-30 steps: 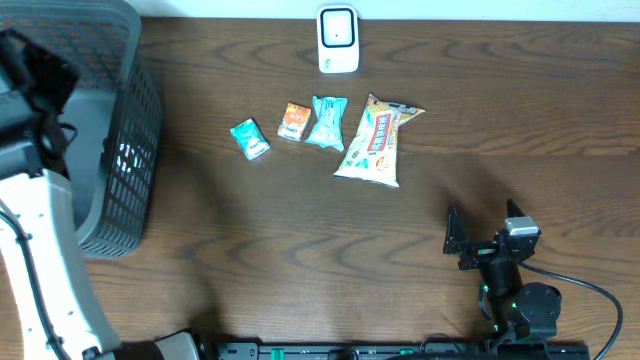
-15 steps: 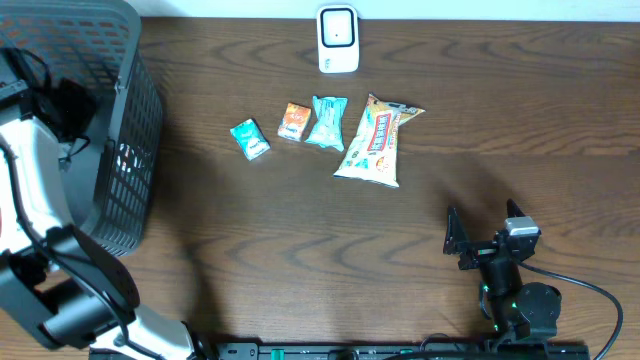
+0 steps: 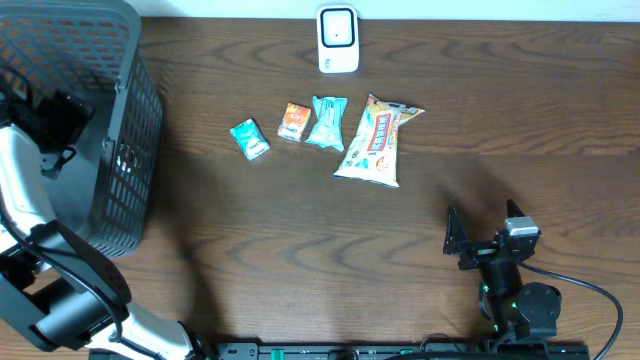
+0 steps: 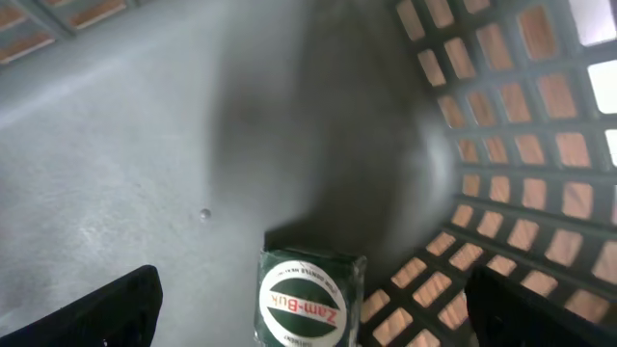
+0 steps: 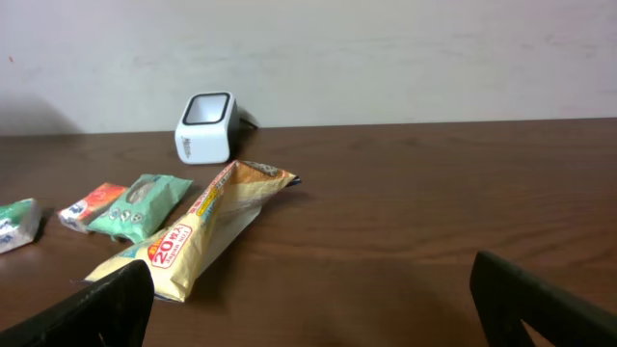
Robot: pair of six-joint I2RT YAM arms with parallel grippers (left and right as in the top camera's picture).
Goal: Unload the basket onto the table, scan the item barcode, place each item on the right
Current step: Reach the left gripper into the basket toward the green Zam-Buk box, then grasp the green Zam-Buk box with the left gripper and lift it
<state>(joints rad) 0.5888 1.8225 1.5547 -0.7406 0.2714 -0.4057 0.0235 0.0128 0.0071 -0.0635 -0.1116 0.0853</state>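
Movement on the left only: left arm (image 3: 18, 200) now reaching down inside the basket (image 3: 135, 150), further in than a second ago, jaws spread wide and gripping nothing. Directly below them, a green Zam-Buk box (image 4: 308, 304) on the basket floor, close to the mesh wall. Hard to judge whether about to be fetched for scanning or already finished with. Right arm (image 3: 505, 280) unmoved at the near edge of the desk (image 3: 300, 260), jaws wide, empty. Snack bag (image 3: 377, 140) and three small packets (image 3: 294, 121) just in front of the scanner (image 3: 338, 40), nothing blocking them.

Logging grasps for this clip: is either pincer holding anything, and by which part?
Nothing is held. The left pincer hangs open over the Zam-Buk box in the basket; the right pincer is open and empty.
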